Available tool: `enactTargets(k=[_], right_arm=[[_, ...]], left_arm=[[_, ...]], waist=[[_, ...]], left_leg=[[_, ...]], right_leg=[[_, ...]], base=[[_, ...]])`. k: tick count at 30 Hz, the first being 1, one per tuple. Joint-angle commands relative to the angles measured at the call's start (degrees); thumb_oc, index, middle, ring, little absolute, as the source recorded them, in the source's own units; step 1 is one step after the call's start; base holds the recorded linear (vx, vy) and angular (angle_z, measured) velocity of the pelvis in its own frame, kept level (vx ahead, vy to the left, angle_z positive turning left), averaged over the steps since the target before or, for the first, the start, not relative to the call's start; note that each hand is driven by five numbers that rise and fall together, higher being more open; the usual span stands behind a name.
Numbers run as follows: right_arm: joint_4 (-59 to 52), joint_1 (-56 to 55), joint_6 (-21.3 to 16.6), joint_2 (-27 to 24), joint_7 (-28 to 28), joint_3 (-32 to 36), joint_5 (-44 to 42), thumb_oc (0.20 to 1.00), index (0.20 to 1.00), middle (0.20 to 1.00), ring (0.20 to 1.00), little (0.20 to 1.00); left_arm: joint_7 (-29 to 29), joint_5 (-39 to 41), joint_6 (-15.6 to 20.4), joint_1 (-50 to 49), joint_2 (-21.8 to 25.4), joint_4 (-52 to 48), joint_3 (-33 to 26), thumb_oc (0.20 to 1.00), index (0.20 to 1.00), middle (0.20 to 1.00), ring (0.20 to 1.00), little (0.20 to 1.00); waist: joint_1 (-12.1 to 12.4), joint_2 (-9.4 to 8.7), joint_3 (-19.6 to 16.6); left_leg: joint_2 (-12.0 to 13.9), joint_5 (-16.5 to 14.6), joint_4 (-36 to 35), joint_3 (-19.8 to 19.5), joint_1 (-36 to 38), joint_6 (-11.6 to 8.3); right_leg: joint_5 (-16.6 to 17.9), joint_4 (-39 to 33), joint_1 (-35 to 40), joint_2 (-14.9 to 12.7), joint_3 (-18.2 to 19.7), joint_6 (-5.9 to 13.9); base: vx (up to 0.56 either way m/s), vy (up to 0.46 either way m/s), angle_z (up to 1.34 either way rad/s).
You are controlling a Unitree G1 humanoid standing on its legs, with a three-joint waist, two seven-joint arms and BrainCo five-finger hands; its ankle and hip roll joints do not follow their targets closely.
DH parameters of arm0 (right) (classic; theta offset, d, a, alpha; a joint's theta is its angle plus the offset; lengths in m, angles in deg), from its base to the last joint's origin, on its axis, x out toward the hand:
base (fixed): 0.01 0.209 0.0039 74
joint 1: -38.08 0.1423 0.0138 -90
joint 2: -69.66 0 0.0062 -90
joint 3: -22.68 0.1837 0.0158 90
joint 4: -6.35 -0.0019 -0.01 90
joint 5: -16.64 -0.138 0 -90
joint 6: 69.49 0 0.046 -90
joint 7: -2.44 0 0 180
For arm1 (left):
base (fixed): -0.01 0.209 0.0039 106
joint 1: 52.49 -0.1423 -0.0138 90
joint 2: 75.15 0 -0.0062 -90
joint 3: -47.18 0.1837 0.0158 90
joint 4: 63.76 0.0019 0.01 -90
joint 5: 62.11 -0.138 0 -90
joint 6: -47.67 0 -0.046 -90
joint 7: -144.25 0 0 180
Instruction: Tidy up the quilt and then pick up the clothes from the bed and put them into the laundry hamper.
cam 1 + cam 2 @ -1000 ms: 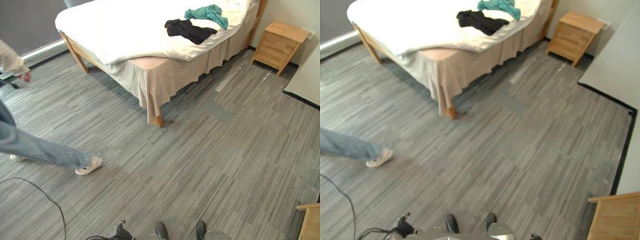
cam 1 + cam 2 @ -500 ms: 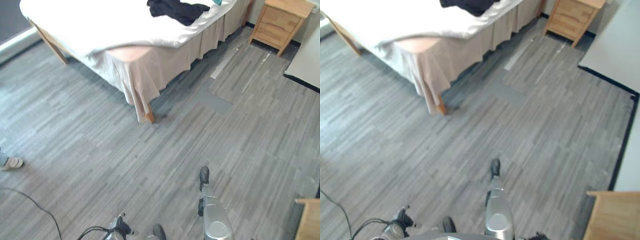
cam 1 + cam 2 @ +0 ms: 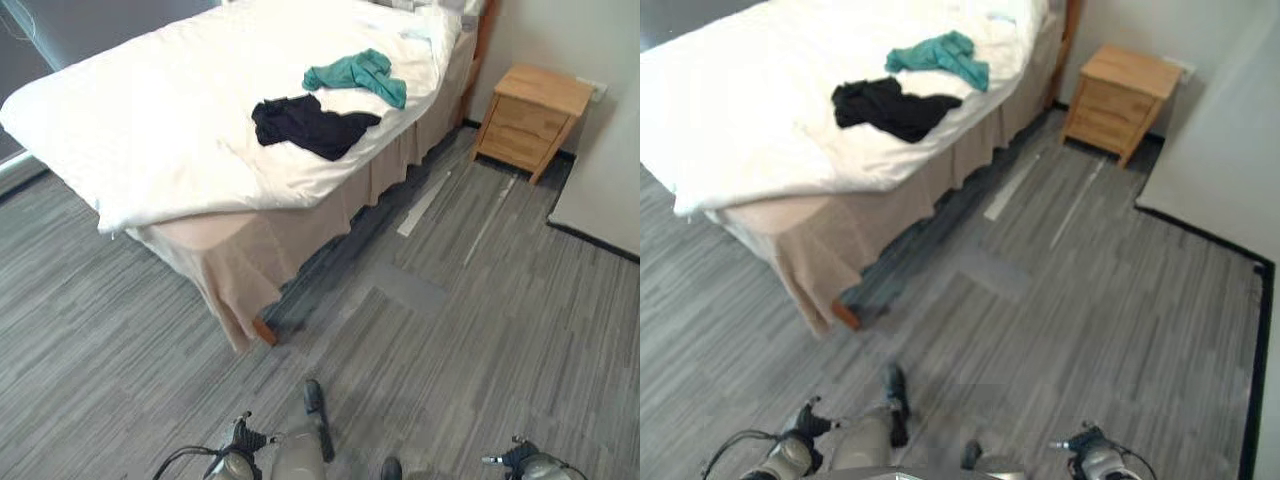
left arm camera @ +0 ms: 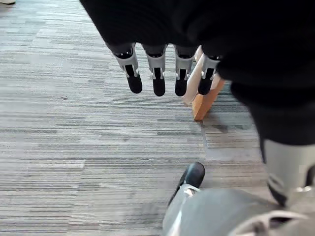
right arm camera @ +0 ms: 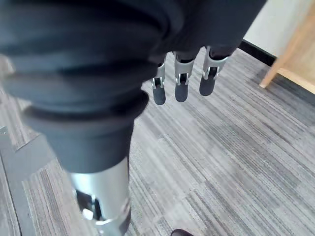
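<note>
The bed carries a white quilt [image 3: 170, 120] that spreads over most of it, with its near corner turned back over a pinkish mattress corner [image 3: 215, 235]. On the quilt's right side lies a crumpled black garment [image 3: 305, 125], and a teal garment [image 3: 360, 75] lies just beyond it, nearer the head end. My left hand [image 4: 158, 78] hangs above the grey floor with straight fingers and holds nothing; the bed's wooden leg [image 4: 206, 101] stands just past it. My right hand [image 5: 181, 83] also hangs open over the floor, far from the bed.
A beige bed skirt [image 3: 380, 190] hangs down the bed's side. A wooden nightstand [image 3: 530, 115] stands at the head end against the wall. A pale panel [image 3: 605, 195] with a dark base edge bounds the floor on the right. Wooden furniture [image 5: 295, 54] shows past my right hand.
The whole view has shifted: the camera has moved nearer the bed and now looks further along it. The person at the left has gone from view. The garments lie as before.
</note>
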Motion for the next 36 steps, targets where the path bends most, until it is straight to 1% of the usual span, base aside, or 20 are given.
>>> enactTargets(k=[1,2,3,5,6,7,8,9,11,13,15,16,18,19,20,22,27,30,33,36], right_arm=[[-2.3,0.5,-0.5,1.3,0.0,1.8,2.9,1.0,1.0,1.0,1.0,1.0],[-3.6,0.7,-0.3,1.5,-0.3,2.1,2.5,1.0,1.0,1.0,1.0,1.0],[-4.3,1.2,-0.5,1.7,-0.2,2.3,2.0,1.0,1.0,1.0,1.0,1.0],[-4.6,1.4,-0.5,2.0,-0.1,2.4,1.7,1.0,1.0,1.0,1.0,1.0],[-3.5,1.7,0.1,2.5,-0.1,1.6,3.2,1.0,1.0,1.0,1.0,1.0],[-3.5,1.7,0.1,2.5,-0.1,1.6,3.2,1.0,1.0,1.0,1.0,1.0],[-3.1,1.6,0.2,2.5,-0.3,1.1,3.7,1.0,1.0,1.0,1.0,1.0],[-2.4,1.5,0.7,1.9,-0.5,1.3,3.1,1.0,1.0,1.0,1.0,1.0],[-2.2,0.5,0.7,1.3,-0.8,1.9,2.1,1.0,1.0,1.0,1.0,1.0],[-1.2,1.0,0.9,1.5,-1.2,2.0,1.6,1.0,1.0,1.0,1.0,1.0],[-0.6,0.5,0.7,1.2,-1.0,1.7,1.5,1.0,1.0,1.0,1.0,1.0],[0.0,0.1,0.5,0.7,-1.1,1.8,1.8,1.0,1.0,1.0,1.0,1.0],[0.1,0.3,0.3,0.0,-0.6,2.3,1.1,1.0,1.0,1.0,1.0,1.0],[0.1,0.3,0.3,0.0,-0.6,2.2,1.1,1.0,1.0,1.0,1.0,1.0],[0.7,-0.1,0.2,-0.4,-0.5,3.5,0.7,1.0,1.0,1.0,1.0,1.0],[1.7,-1.5,0.3,-0.7,-0.4,5.2,0.6,1.0,1.0,1.0,1.0,1.0],[0.2,-6.6,-1.1,1.9,1.1,6.7,-0.6,1.0,1.0,1.0,1.0,1.0],[-0.2,-7.9,-1.5,2.3,0.7,5.8,-0.2,1.0,1.0,1.0,1.0,1.0],[-0.4,-8.2,-1.8,1.8,0.0,4.9,-0.6,1.0,1.0,1.0,1.0,1.0],[-0.5,-7.3,-1.9,0.7,-0.9,3.5,-0.6,1.0,1.0,1.0,1.0,1.0]], left_arm=[[0.5,0.2,-0.7,0.3,0.6,1.4,1.6,1.0,1.0,1.0,1.0,1.0],[0.1,0.4,-0.9,0.4,0.9,1.1,1.2,1.0,1.0,1.0,1.0,1.0],[-0.2,0.8,-1.0,0.7,1.1,1.3,1.0,1.0,1.0,1.0,1.0,1.0],[-0.4,1.4,-1.0,1.1,1.1,1.3,0.7,1.0,1.0,1.0,1.0,1.0],[-0.4,1.4,-0.6,1.6,1.2,1.1,0.9,1.0,1.0,1.0,1.0,1.0],[-0.4,1.4,-0.6,1.6,1.2,1.1,0.9,1.0,1.0,1.0,1.0,1.0],[-0.5,1.1,-0.3,1.9,1.2,1.3,1.2,1.0,1.0,1.0,1.0,1.0],[-0.2,0.4,0.0,2.3,1.0,1.3,2.0,1.0,1.0,1.0,1.0,1.0],[-0.1,0.4,0.1,2.9,1.2,1.9,2.7,1.0,1.0,1.0,1.0,1.0],[-0.3,0.8,0.3,2.5,1.2,2.2,2.7,1.0,1.0,1.0,1.0,1.0],[-0.4,2.8,0.9,2.3,1.1,1.9,2.3,1.0,1.0,1.0,1.0,1.0],[-0.7,5.0,1.8,2.1,0.8,1.4,1.2,1.0,1.0,1.0,1.0,1.0],[-1.3,7.6,1.9,2.4,0.7,0.7,-0.4,1.0,1.0,1.0,1.0,1.0],[-1.3,7.6,1.8,2.4,0.7,0.7,-0.4,1.0,1.0,1.0,1.0,1.0],[-2.3,11.4,1.6,2.7,1.3,-0.1,-4.1,1.0,1.0,1.0,1.0,1.0],[-4.1,14.7,2.4,1.6,3.1,-3.2,-8.3,1.0,1.0,1.0,1.0,1.0],[-15.7,16.2,5.6,0.4,10.8,-24.2,-17.2,1.0,1.0,1.0,1.0,1.0],[-17.1,13.8,6.5,3.5,15.3,-28.1,-17.6,1.0,1.0,1.0,1.0,1.0],[-17.4,8.1,7.1,9.5,21.2,-40.2,-15.2,1.0,1.0,1.0,1.0,1.0],[-16.4,4.2,6.7,20.1,25.0,-40.0,-8.3,1.0,1.0,1.0,1.0,1.0]], waist=[[1.7,-0.87,2.7],[0.7,-0.38,3.3],[0.1,0.29,3.7],[-0.3,0.58,4.1],[-0.7,0.43,3.8],[-0.8,0.54,3.8],[-1.3,0.45,3.5],[-3.1,-0.33,3.1],[-3.0,-1.47,2.3],[-3.1,-2.24,1.7],[-2.8,-2.23,1.7],[-3.2,-1.98,2.0],[-3.9,-2.31,2.8],[-4.0,-2.26,2.9],[-4.8,-1.73,3.2],[-5.7,-0.01,2.2],[-6.4,2.51,1.2],[-7.3,2.86,1.5],[-8.4,3.42,2.6],[-10.7,3.66,3.6]], left_leg=[[-1.7,-7.7,-5.7,-0.7,13.6,2.65],[-1.7,-7.9,-7.4,-2.0,15.5,3.52],[-1.4,-7.6,-9.7,-2.8,17.4,3.72],[-1.4,-7.6,-11.2,-3.9,18.8,3.61],[-1.3,-8.2,-12.7,-6.9,20.6,2.62],[-1.1,-8.2,-12.7,-7.0,20.5,2.58],[-1.7,-8.7,-12.6,-9.4,20.8,2.26],[-3.2,-10.7,-12.6,-14.4,22.4,1.9],[-3.5,-12.7,-11.9,-17.1,22.5,1.91],[-2.5,-14.2,-8.3,-17.7,22.1,0.74],[-1.3,-13.1,-3.7,-19.4,19.6,-0.82],[0.1,-12.0,-1.5,-18.6,18.2,-1.76],[2.7,-8.8,1.8,-13.1,15.3,-2.15],[2.7,-8.9,2.0,-13.2,15.2,-2.18],[6.0,-7.9,3.8,-2.3,14.3,-2.86],[7.4,-8.4,-0.3,5.1,16.6,-4.24],[4.7,-5.9,-10.7,2.9,20.7,-4.42],[4.7,-5.6,-11.4,3.4,21.1,-4.74],[4.5,-5.7,-11.3,3.5,20.6,-4.85],[4.6,-5.8,-11.1,4.3,20.0,-4.94]], right_leg=[[2.5,23.0,-9.7,-5.4,-2.1,12.92],[6.3,31.4,-14.8,-6.3,-0.3,15.26],[6.9,37.0,-19.8,-6.2,1.1,15.12],[6.5,37.5,-21.9,-7.5,1.4,15.29],[3.6,27.6,-21.7,-10.4,1.9,13.41],[3.8,27.3,-21.6,-10.2,1.8,13.34],[2.8,20.6,-20.7,-9.2,4.9,12.52],[4.9,7.9,-20.9,-7.1,19.1,13.64],[6.2,3.8,-19.9,-7.8,23.9,14.03],[7.2,3.5,-18.6,-8.7,19.8,14.23],[7.1,1.6,-16.5,-8.3,18.1,12.82],[6.9,0.4,-14.0,-9.0,13.8,12.14],[6.7,-0.2,-12.6,-9.9,10.6,11.5],[6.6,-0.2,-12.5,-9.9,10.5,11.48],[5.2,-0.2,-11.7,-10.0,6.1,11.23],[3.2,-0.2,-10.3,-9.8,3.6,11.66],[3.2,-0.2,-10.2,-9.6,1.5,11.66],[3.1,-0.2,-10.3,-9.6,1.4,11.9],[3.6,-0.2,-11.1,-9.7,1.8,12.06],[4.3,-0.2,-12.9,-9.6,3.0,12.39]], base=[[0.4,0.103,-0.64],[0.46,0.124,-0.37],[0.24,0.024,-0.11],[0.24,-0.099,0.69],[0.25,-0.178,1.15],[0.4,-0.279,1.01],[0.46,-0.292,1.51],[0.58,-0.387,1.76],[0.41,-0.339,2.05],[0.26,-0.385,1.66],[0.17,-0.354,1.0],[0.13,-0.267,0.89],[0.04,-0.182,1.23],[-0.01,-0.211,1.7],[0.08,-0.151,1.45],[0.15,-0.066,1.07],[0.07,-0.009,0.28],[0.03,-0.015,0.21],[-0.01,-0.001,0.03],[-0.02,0.01,-0.1]])
